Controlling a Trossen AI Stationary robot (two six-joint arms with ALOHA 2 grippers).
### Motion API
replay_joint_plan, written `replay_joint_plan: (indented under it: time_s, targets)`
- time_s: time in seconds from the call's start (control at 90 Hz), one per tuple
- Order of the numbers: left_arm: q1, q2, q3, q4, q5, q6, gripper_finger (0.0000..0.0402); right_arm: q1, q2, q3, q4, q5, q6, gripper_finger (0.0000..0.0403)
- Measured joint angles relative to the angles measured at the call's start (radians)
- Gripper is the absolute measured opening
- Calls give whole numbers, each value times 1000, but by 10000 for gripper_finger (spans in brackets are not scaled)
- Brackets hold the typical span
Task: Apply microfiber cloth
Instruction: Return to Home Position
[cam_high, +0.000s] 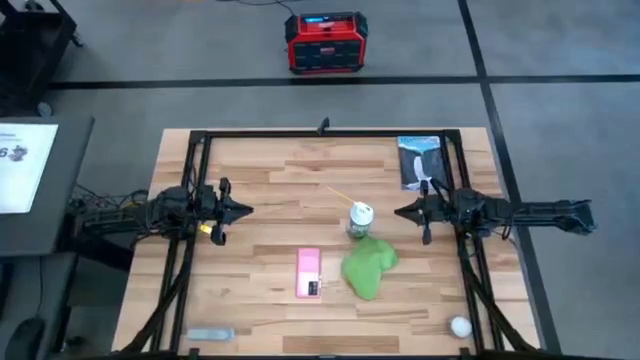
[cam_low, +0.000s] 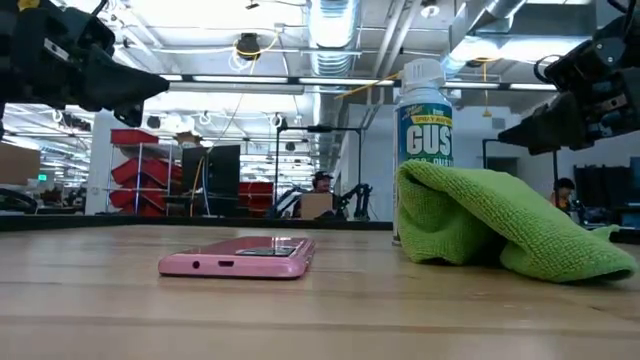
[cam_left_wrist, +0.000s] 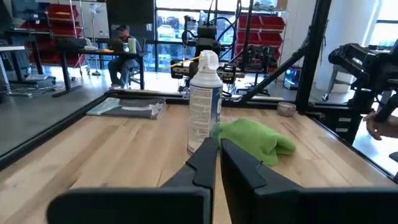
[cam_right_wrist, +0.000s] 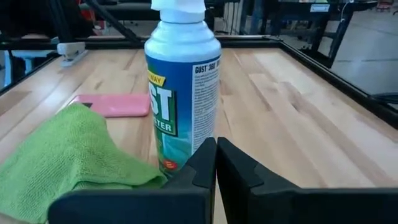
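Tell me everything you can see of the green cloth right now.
The green cloth is soft, nubby fabric, plain, lying crumpled in a humped heap on the table, right of the pink phone and apart from it. One edge lies against the foot of the spray can. Left gripper and right gripper hang clear of it.

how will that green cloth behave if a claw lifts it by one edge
The soft bright green microfiber cloth lies crumpled in folds on the wooden table, so it would likely droop and unfold. Thin fabric, probably light. It sits right beside the tall white spray can, so dragging it might tip that can.
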Motion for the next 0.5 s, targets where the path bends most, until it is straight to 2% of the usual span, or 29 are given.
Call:
replay_joint_plan:
  time_s: [0.5]
  targets:
    - [0,0,0,-1,1,0,0,0,0,0,9,0,0,0]
